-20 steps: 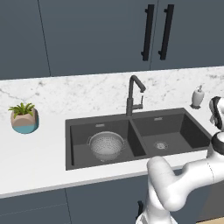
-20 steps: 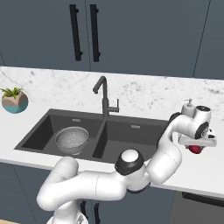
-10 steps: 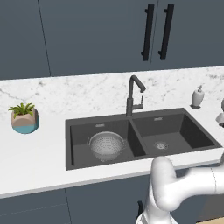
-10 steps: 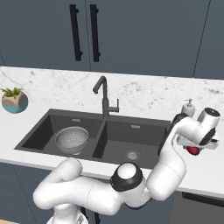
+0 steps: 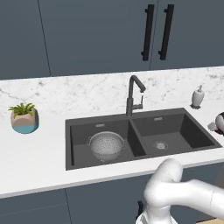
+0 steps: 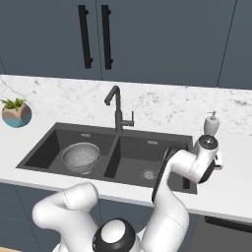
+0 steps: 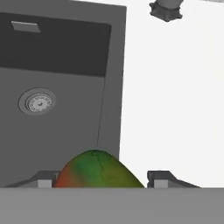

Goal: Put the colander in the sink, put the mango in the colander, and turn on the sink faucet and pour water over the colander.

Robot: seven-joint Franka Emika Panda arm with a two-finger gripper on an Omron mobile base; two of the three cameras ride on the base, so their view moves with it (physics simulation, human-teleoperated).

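Mango in the claw, colander already in the sink

The mango (image 7: pixel 97 170) sits between my gripper's (image 7: pixel 100 180) part-open fingers, apparently held, above the right edge of the sink (image 7: pixel 114 78). The colander (image 5: pixel 106 145) rests in the left basin, so step one looks done. Left for me: carry the fruit across into it, then turn on the sink faucet (image 5: pixel 134 95) behind the divider.

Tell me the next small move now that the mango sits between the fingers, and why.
Probably carry the mango across to the colander. The gripper seems closed on the fruit by the right rim of the sink, while the colander already sits in the other basin, empty.
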